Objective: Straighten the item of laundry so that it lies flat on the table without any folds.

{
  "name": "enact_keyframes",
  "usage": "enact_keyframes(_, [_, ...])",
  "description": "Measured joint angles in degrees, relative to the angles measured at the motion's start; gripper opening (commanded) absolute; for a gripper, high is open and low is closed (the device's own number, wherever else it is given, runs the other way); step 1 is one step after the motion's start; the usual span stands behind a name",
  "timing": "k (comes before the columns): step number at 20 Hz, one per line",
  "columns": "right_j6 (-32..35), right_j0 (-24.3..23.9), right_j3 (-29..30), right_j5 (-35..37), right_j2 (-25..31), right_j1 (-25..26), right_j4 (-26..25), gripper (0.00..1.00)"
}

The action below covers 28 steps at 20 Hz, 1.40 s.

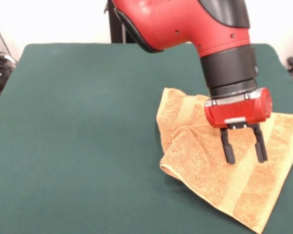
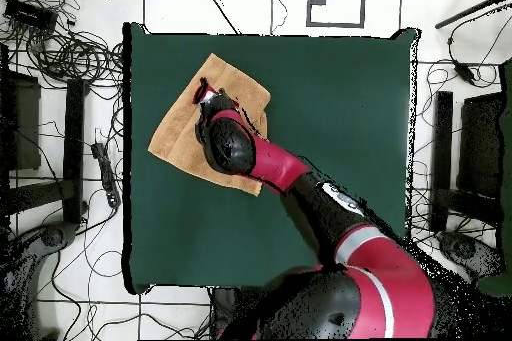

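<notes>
The gripper (image 1: 244,148) hangs with its two black fingers (image 1: 227,146) spread apart, pointing down at a slant, and nothing is pinched between them. Their tips are at or just above the towel (image 1: 205,156); from the front view it is hard to tell whether they actually touch the cloth.

The towel lies directly beneath the jaws and spreads out to all sides of them, on the green table (image 1: 78,136). It sits turned like a diamond, its corners rather than its edges facing the table's sides. Its lighter woven bands run diagonally, one passing right under the jaws. Beside the jaws, on the side toward the table's middle in the front view, the cloth is bunched and doubled over into a rumpled fold with a raised edge. The part on the other side of the jaws lies smooth.
</notes>
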Motion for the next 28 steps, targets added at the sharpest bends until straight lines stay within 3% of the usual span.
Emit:
enact_keyframes(8, [0.0,1.6,0.1,1.7,-2.0,-0.6,1.0,1.00])
enact_keyframes(19, [0.0,10.1,0.0,22.1,-12.7,-9.6,4.2,1.00])
enact_keyframes(28, [0.0,14.9,-3.0,35.2,-22.4,-12.5,3.7,1.00])
